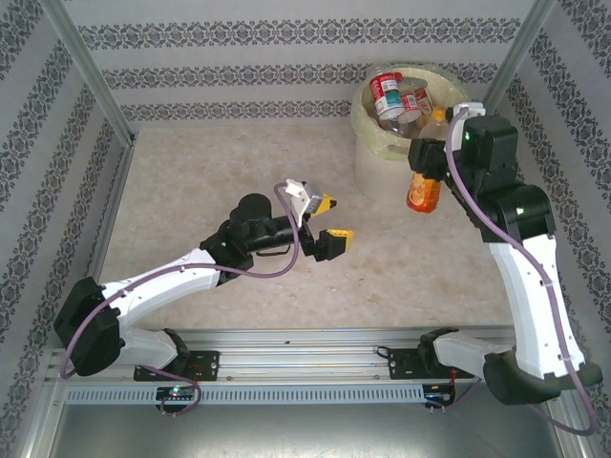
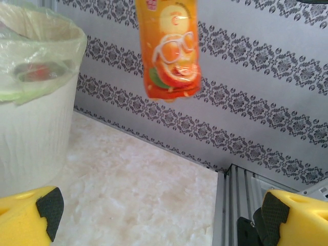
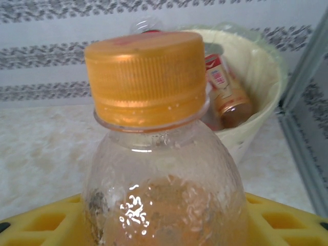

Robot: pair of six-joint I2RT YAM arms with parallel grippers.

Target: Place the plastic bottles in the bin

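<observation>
Right pincer pinches orange bottle; left pincer spread; right wrist shows cap.

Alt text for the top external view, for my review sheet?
The right tool holds an orange-labelled bottle upright in the air beside the lined white bin, which has several bottles inside. The left tool hangs open over the middle of the table.

Right of the bin in the left wrist view, the orange bottle is cut off by the top edge, its cap unseen. The bin runs off the left edge; through its liner, the contents are a red blur.
</observation>
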